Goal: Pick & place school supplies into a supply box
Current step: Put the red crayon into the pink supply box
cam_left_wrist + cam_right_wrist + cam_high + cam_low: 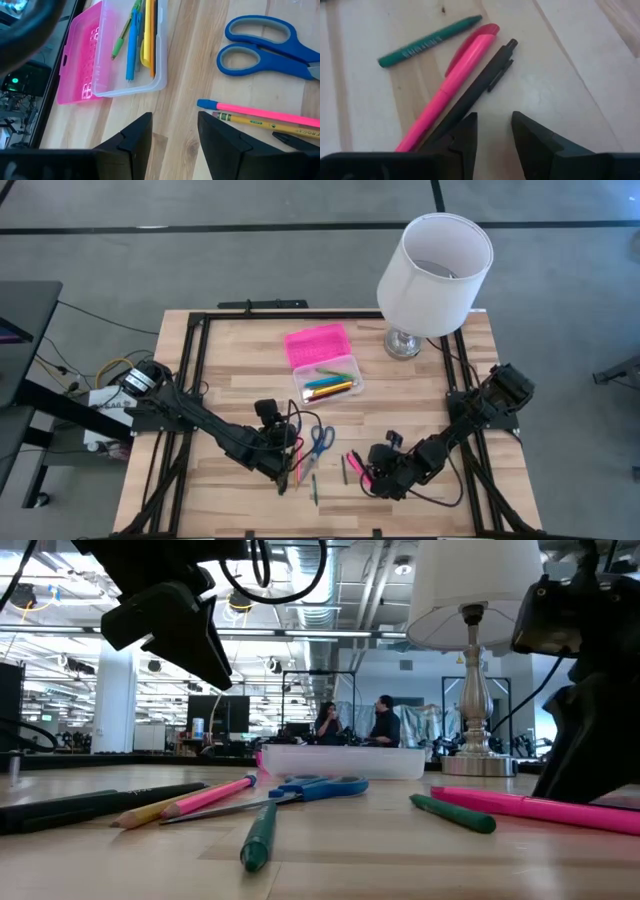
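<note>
The wooden bench [220,350] is framed by a dark rail on all sides, and its back right corner is taken by a white lamp [435,270]. The wide strip of bare wood along the back left is open, while the stretch between the two arms at the front is strewn with scissors, pencils and pens.

The supply box [335,385] sits near the middle, a clear tray with its pink lid [318,343] folded flat behind it. Inside lie several pens side by side: green, blue, yellow and orange ones are visible.

In front of the box, toward the left arm, the blue-handled scissors [321,440] lie flat, just beside a pink pencil [260,112] and a yellow pencil [265,123]. The left hand [283,470] hangs above the bench by these pencils, fingers spread and grasping nothing.

Toward the right, a pink pen [450,85] and a black pen [480,82] lie touching along their length, with a green pen [427,41] near their tips. The right hand [372,478] is low over the wood just beside the black pen, fingers parted and empty.
</note>
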`<state>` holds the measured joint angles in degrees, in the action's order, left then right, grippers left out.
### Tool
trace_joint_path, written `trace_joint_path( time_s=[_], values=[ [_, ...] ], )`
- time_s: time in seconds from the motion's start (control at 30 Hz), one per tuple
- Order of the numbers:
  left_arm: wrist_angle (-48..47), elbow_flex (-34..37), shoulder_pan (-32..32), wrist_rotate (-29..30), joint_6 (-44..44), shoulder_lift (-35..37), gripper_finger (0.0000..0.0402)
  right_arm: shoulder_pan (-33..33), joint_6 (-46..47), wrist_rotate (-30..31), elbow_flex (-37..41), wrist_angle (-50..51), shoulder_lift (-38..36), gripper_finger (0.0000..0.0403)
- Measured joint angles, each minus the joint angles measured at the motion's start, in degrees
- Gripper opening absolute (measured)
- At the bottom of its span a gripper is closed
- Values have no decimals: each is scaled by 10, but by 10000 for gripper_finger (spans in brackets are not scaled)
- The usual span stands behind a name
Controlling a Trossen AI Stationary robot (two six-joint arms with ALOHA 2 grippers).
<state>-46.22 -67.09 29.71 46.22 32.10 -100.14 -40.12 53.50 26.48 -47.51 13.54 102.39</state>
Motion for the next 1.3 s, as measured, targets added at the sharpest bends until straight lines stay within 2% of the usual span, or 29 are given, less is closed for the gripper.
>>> trace_joint_path(
  time_s=[0.17,0.33,0.43,0.7,0.87,1.3],
  values=[
    [0,0,0,-4,0,0,154,0,0,-10,-1,18,-1,118],
    [0,0,0,-5,0,0,154,0,-40,3,0,31,-6,118],
    [0,0,0,-5,0,0,154,0,-34,11,2,79,-27,118],
    [-8,0,0,4,1,0,154,-16,236,15,2,396,-115,118],
    [-9,0,0,8,1,0,154,-20,318,-11,2,538,-138,118],
    [-9,0,4,8,11,0,154,29,335,-58,50,543,-151,118]
  ],
)
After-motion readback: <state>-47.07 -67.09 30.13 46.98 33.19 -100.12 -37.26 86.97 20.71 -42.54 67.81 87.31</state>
